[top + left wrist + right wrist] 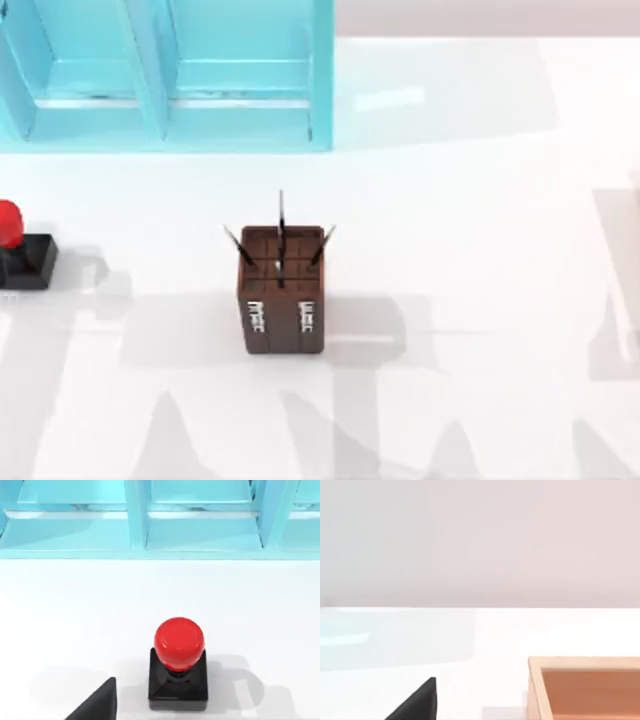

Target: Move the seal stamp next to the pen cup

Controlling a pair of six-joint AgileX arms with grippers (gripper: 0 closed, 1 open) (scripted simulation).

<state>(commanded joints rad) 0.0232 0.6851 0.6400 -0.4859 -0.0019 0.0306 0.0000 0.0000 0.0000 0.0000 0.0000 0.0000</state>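
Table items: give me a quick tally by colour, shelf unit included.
Red and black: 1, the seal stamp
Brown: 1, the pen cup
Light blue: 1, the shelf unit
Orange: 1, an open box
Total: 4

Little of the AgileX body shows. In the left wrist view a matte black, wedge-shaped piece of the left pincer (97, 705) pokes up from the lower edge, with a slanted edge on one side and a straight vertical edge on the other. The right wrist view shows the same plain black wedge of the right pincer (417, 705). Neither piece bears markings, screws or cables.
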